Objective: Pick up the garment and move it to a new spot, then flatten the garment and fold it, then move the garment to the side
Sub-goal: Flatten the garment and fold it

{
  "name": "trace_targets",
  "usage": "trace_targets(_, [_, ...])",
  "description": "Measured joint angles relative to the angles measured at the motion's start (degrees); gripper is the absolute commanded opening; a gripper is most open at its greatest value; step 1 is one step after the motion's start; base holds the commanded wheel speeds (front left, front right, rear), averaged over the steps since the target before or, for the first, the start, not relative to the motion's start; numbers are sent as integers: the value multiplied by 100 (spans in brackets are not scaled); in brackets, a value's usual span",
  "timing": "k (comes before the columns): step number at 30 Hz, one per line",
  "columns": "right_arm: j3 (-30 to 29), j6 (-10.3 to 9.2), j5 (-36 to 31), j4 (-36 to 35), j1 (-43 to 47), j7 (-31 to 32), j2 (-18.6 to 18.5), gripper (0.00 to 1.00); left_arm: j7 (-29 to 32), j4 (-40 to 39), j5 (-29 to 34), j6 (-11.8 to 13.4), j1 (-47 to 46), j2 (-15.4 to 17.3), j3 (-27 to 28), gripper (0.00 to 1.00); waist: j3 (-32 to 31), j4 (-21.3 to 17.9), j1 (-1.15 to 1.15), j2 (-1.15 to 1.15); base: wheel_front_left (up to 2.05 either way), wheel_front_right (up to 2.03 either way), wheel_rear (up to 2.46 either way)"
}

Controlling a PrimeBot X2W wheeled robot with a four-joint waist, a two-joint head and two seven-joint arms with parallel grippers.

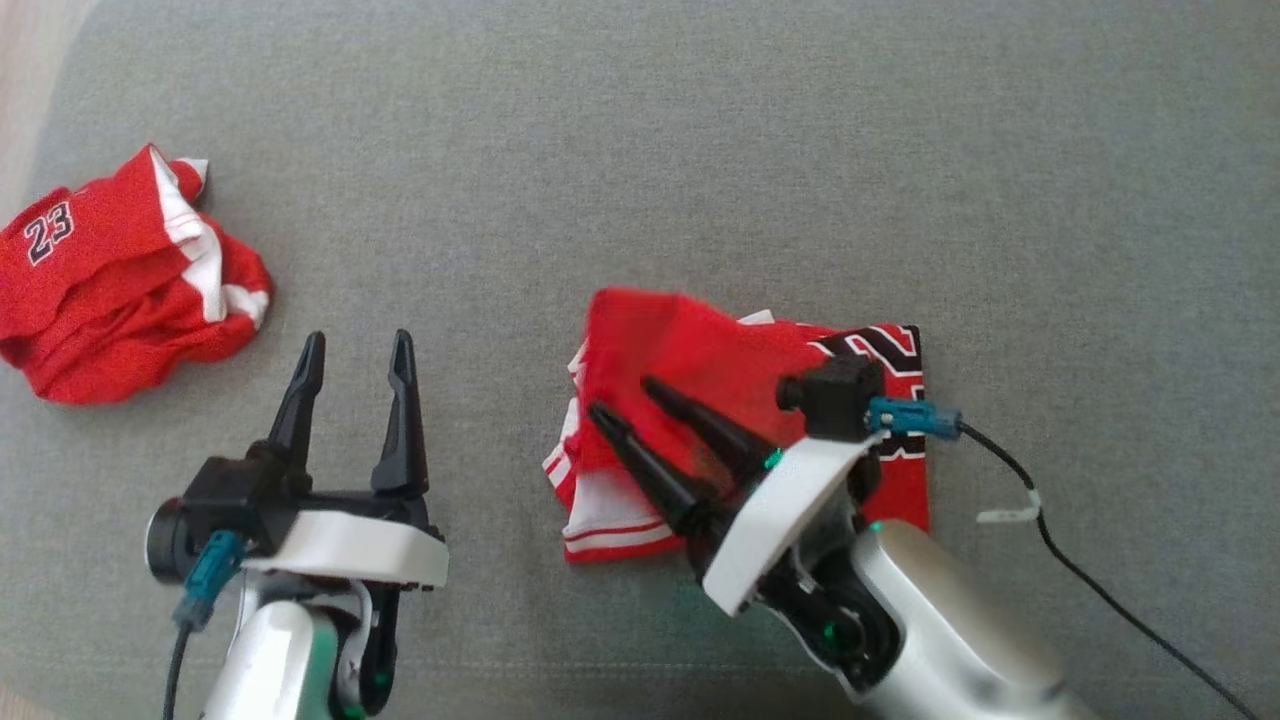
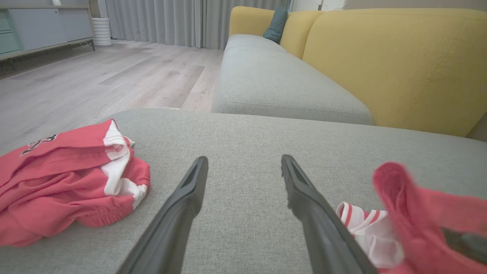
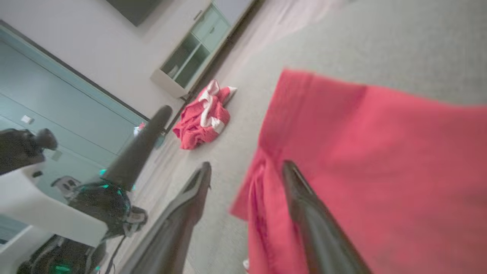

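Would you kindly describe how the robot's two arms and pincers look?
The left pincer and right pincer each have two long, tapered black fingers on a black base behind a white plate. The forearms are glossy silver-grey with green lights. A teal connector joins a black cable on the right wrist; the left carries a teal plug.

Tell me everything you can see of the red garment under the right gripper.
The red garment is thin, jersey-like fabric with white striped trim at its near left corner and a black-and-white number at its far right. It lies folded into a rough rectangle on the grey cushion. Its left edge looks blurred and lifted. The right gripper hovers over it with its jaws apart; whether it touches the fabric cannot be told.
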Motion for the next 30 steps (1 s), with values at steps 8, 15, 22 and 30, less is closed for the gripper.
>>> trace_targets(8, [-422, 0, -746, -183, -214, -722, -1, 100, 0, 25, 53, -43, -23, -15, 37, 100, -35, -120, 0, 0, 0, 0, 0])
trace_targets(15, [-1768, 0, -1555, -410, -94, -912, -347, 100, 0, 46, 57, -40, -12, -5, 176, 100, -150, -304, 0, 0, 0, 0, 0])
trace_targets(22, [-3376, 0, -2219, -864, 916, -775, -621, 100, 0, 136, 56, -41, 62, 51, 208, 100, -371, -500, 0, 0, 0, 0, 0])
trace_targets(30, [-3891, 0, -2551, -1424, 1634, -557, -548, 100, 0, 256, 56, -41, 349, 174, 225, 100, -749, -600, 0, 0, 0, 0, 0])
